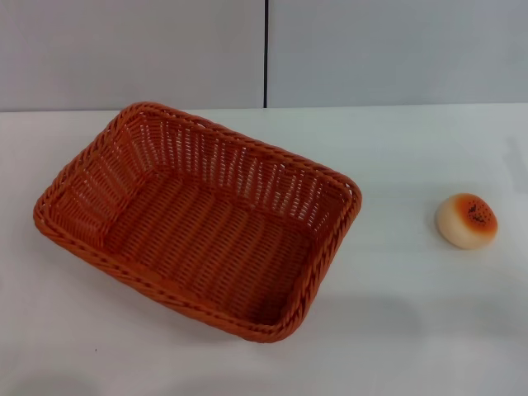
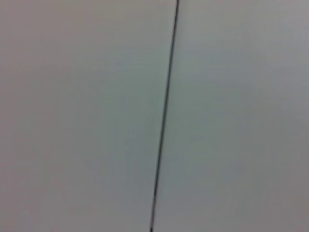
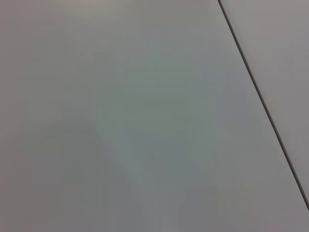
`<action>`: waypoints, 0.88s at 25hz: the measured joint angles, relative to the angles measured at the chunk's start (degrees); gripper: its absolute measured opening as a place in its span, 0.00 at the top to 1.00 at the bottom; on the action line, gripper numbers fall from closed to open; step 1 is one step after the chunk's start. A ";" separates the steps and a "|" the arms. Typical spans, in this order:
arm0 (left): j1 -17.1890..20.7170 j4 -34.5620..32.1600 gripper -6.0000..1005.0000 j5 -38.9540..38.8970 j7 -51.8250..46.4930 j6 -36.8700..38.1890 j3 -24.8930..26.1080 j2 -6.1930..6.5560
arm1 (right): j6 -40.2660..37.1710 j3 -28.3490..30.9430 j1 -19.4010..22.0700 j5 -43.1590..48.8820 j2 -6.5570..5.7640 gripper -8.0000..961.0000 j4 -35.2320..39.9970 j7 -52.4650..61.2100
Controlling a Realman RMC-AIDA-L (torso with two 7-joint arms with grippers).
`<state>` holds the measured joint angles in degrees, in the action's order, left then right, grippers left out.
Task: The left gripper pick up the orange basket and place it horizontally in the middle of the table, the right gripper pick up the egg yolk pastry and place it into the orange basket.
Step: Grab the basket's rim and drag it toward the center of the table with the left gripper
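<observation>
The orange basket (image 1: 124,165) lies on the white table (image 1: 396,330), left of centre in the head view, turned at an angle with its long side running from far left to near right. Nothing is inside it. The egg yolk pastry (image 1: 467,220) sits alone on the table at the right, well apart from the basket. Neither gripper shows in the head view. Both wrist views hold only a grey panelled wall (image 2: 96,116) with a dark seam (image 2: 164,116).
A grey panelled wall (image 1: 132,49) with a vertical seam (image 1: 266,54) backs the table. Bare tabletop lies between basket and pastry and along the front edge.
</observation>
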<state>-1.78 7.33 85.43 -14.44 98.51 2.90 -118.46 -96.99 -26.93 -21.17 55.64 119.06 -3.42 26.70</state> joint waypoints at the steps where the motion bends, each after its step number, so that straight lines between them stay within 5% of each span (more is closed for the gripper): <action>1: 0.00 0.00 0.91 0.00 0.00 0.00 0.00 0.00 | 0.00 0.00 0.00 0.00 0.00 0.33 0.00 0.00; 2: -0.06 -0.26 0.96 0.00 0.03 0.00 -0.79 0.09 | 0.04 -0.02 0.03 0.00 0.02 0.33 -0.03 0.00; 8: 0.62 -0.32 0.82 -0.80 -0.14 0.20 0.70 0.04 | -0.09 0.18 0.39 0.00 0.06 0.33 0.11 -0.17; 22: -0.98 -5.07 0.35 0.00 -6.82 -1.36 0.56 0.48 | -0.48 0.04 0.17 0.00 -0.02 0.33 0.93 0.42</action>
<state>-2.77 2.27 85.44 -21.26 97.15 3.45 -117.98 -97.46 -26.89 -21.00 55.64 119.04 -2.48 27.12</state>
